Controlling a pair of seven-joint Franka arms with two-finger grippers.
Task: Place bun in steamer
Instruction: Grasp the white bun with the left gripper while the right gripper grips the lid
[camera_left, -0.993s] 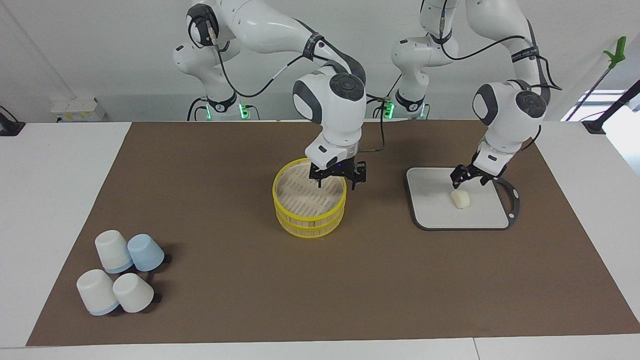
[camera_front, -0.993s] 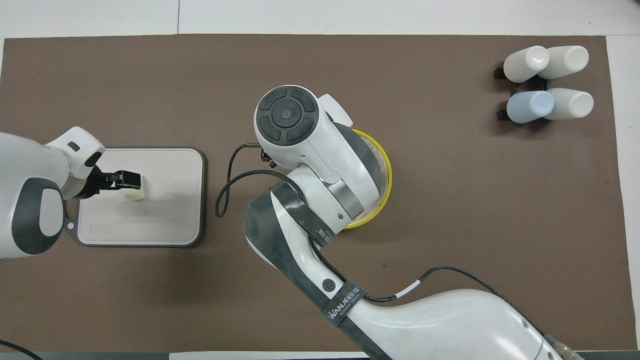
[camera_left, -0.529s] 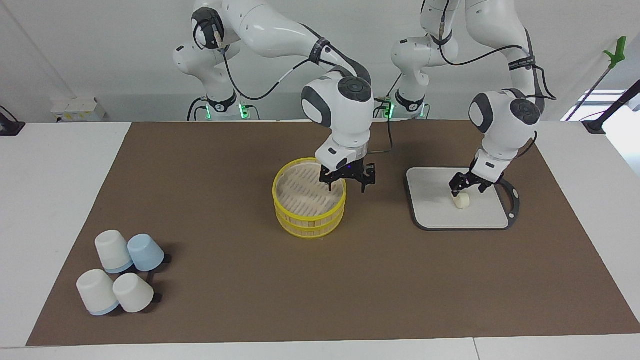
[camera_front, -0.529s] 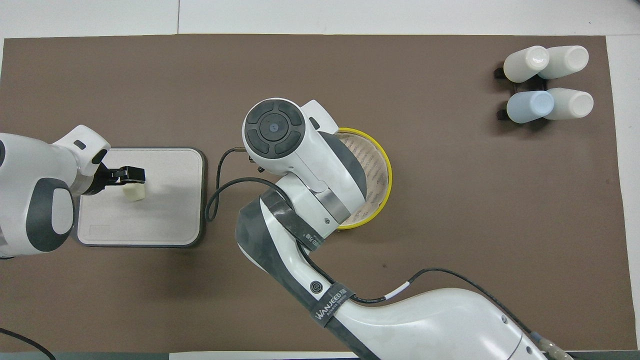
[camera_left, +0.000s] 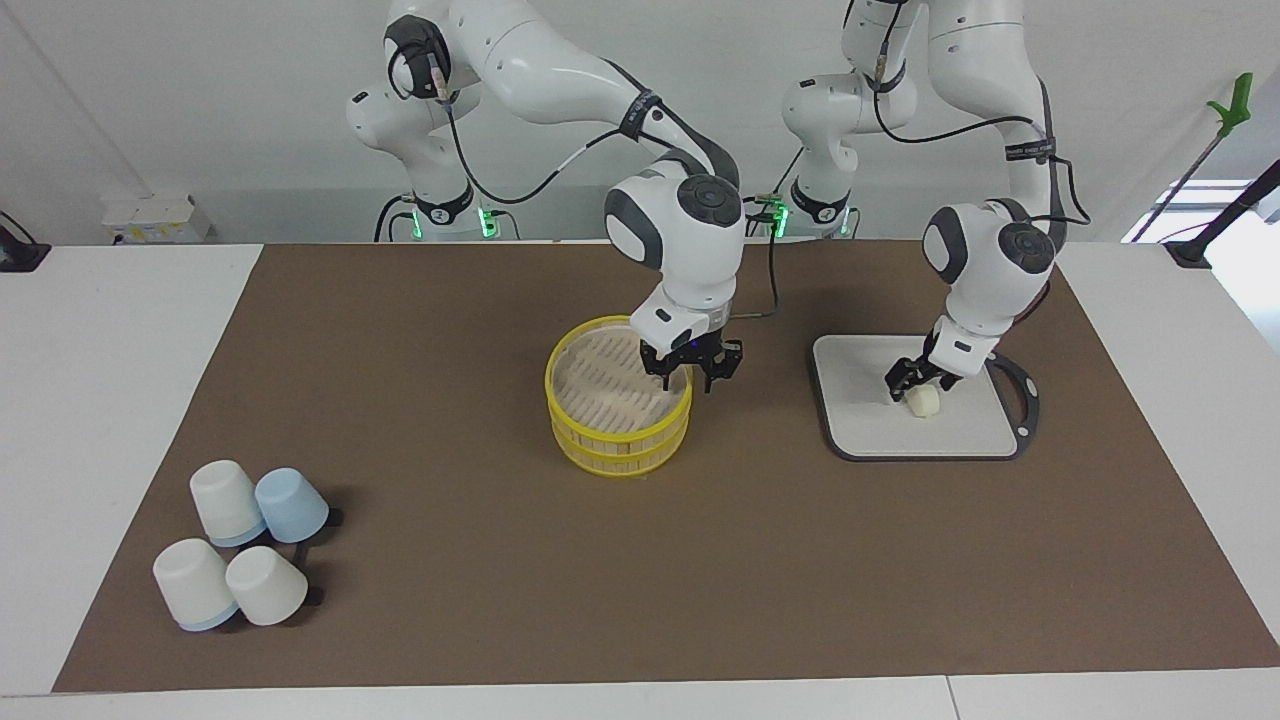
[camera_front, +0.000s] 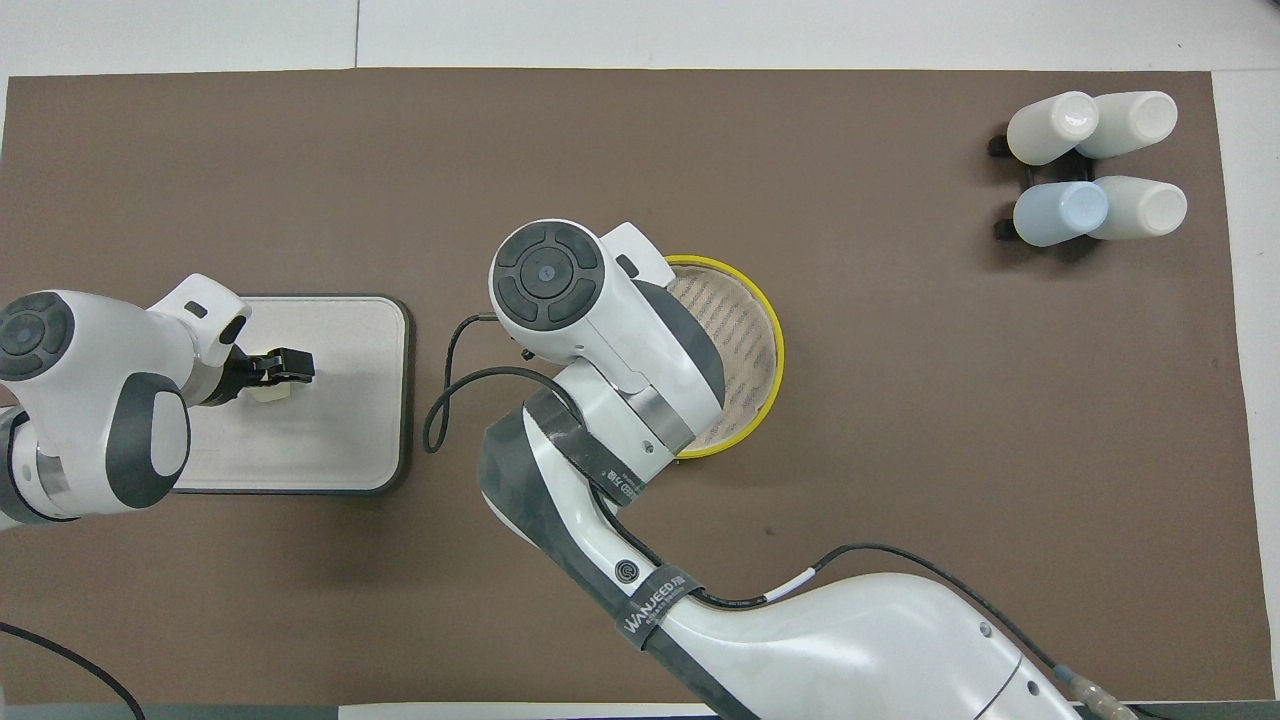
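The bun (camera_left: 926, 402) (camera_front: 268, 393), a small cream lump, lies on the grey-edged board (camera_left: 870, 425) (camera_front: 340, 430) toward the left arm's end. My left gripper (camera_left: 912, 384) (camera_front: 290, 366) is low over the bun and open, its fingers close around the bun's top; whether they touch it I cannot tell. The yellow-rimmed steamer (camera_left: 615, 440) (camera_front: 775, 345) stands mid-mat with its lid on. My right gripper (camera_left: 692, 378) hangs astride the steamer's rim on the board's side, one finger inside and one outside, with a gap showing between them. From overhead its own wrist hides it.
Several upturned cups (camera_left: 245, 545) (camera_front: 1095, 165), white and pale blue, cluster toward the right arm's end, farther from the robots than the steamer. A black cable (camera_front: 445, 380) loops above the brown mat between steamer and board.
The left gripper has sunk onto the bun and shifted slightly toward the steamer. The right gripper's fingers have drawn closer together at the steamer's rim.
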